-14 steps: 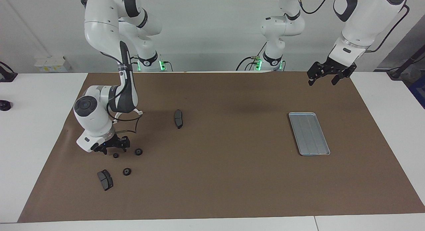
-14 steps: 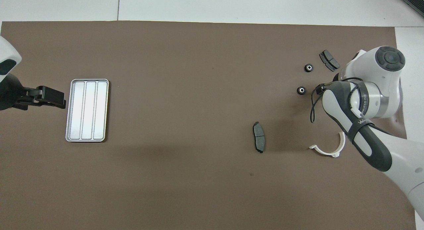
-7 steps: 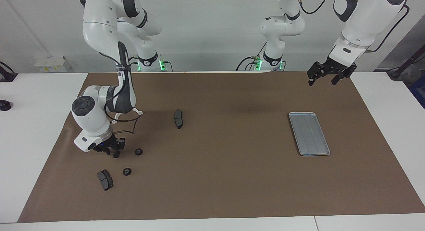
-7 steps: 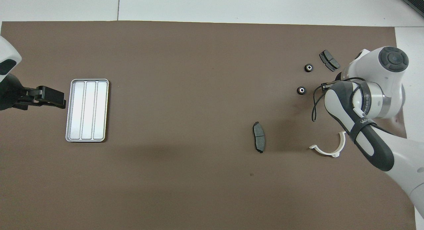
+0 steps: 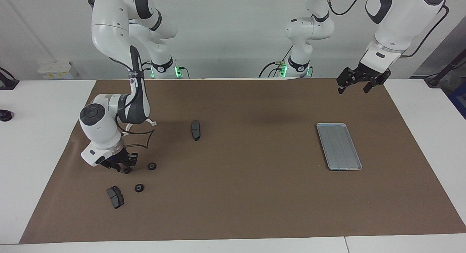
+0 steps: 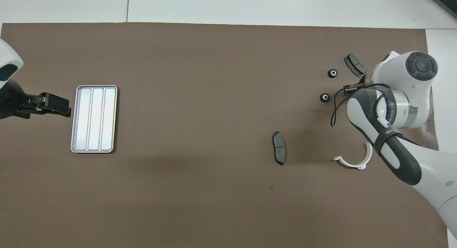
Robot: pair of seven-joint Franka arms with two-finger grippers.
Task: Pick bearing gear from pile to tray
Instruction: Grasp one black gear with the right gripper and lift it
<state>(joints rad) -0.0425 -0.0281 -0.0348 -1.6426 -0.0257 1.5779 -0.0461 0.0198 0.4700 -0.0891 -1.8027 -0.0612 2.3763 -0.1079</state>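
The counter (image 5: 233, 209) has a brown mat. The tray (image 5: 339, 146) sits empty toward the left arm's end. The left gripper (image 5: 358, 82) waits in the air near it, jaws spread wide. The right gripper (image 5: 122, 165) is down at the pile, jaws part open at a small black gear (image 5: 127, 170), though that's hard to see. Two more gears (image 5: 152, 166) lie just beside it, plus a brake pad (image 5: 115, 197) and a white bracket (image 6: 355, 158).
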